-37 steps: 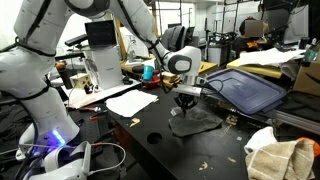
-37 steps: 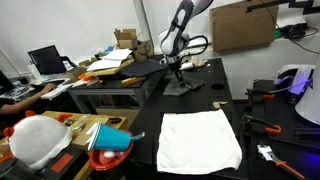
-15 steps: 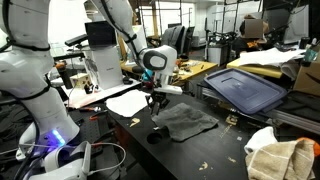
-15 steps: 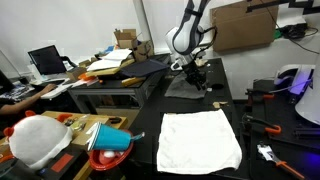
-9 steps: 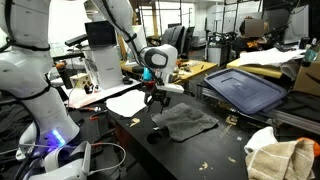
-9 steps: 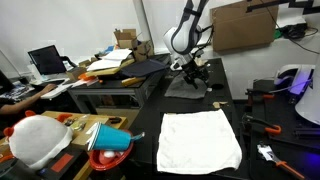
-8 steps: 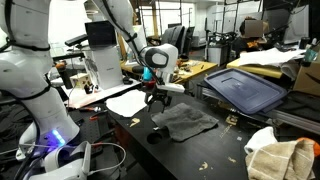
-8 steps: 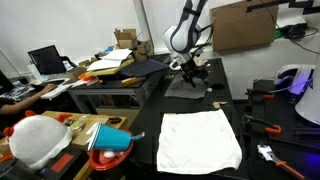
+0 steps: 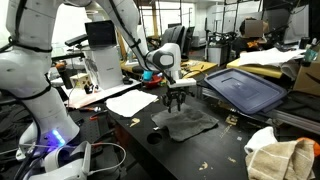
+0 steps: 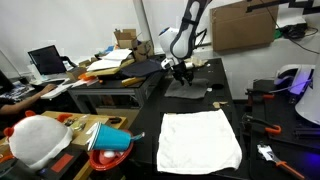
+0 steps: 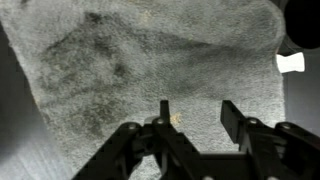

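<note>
The wrist view is showing what the exterior views cannot: the gripper (image 11: 198, 122) is hanging with its fingers (image 11: 165, 116) partly spread and nothing clamped between them, while the grey cloth (image 11: 150, 70) is filling nearly the whole picture beneath, its right edge giving way to the black table (image 11: 300, 115). Whether the fingertips are touching the fabric cannot be told there. In an exterior view the gripper (image 9: 175, 101) is pointing straight down at the far left part of the cloth (image 9: 188, 122), just above it. The cloth is lying rumpled, with its near left corner close to the table's left edge. In an exterior view the cloth (image 10: 188, 88) is sitting at the far end of the table (image 10: 232, 105), well apart from a white towel (image 10: 200, 140) spread flat nearer the camera, with bare dark surface running between them. The white towel (image 9: 130, 102) is lying left of the gripper and a dark tray (image 9: 245, 90) is leaning to its right. Cluttered workshop benches are crowding the room around.
</note>
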Available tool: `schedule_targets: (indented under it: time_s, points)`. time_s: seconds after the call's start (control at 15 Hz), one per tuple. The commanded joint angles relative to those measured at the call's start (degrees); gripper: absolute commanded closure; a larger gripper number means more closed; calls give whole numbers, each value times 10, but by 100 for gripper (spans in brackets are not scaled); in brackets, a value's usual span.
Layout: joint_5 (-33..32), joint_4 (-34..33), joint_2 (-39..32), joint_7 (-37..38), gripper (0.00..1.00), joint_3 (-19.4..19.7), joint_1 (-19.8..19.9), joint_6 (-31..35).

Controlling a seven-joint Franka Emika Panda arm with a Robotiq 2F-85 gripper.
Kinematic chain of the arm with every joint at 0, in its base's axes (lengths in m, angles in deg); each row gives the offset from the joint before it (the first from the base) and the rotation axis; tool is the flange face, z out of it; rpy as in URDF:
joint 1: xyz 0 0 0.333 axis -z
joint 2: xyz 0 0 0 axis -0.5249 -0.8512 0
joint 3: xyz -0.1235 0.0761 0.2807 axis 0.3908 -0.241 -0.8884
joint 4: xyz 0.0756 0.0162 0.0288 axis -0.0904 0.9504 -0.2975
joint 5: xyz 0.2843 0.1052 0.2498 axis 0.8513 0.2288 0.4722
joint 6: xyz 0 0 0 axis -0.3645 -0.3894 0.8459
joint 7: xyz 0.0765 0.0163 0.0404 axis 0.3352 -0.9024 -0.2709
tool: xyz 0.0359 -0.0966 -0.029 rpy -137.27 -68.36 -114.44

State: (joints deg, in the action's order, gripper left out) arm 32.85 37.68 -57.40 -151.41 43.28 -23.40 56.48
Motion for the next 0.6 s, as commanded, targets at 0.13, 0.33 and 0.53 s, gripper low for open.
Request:
schedule_targets:
  time_s: [0.13,0.33,0.53]
  points:
    - [-57,-37,-49,18,89,9,-25,64]
    - [-49,-57,-67,4,100,-2,-21,60]
    - [-40,-73,-81,-7,100,-14,-15,53]
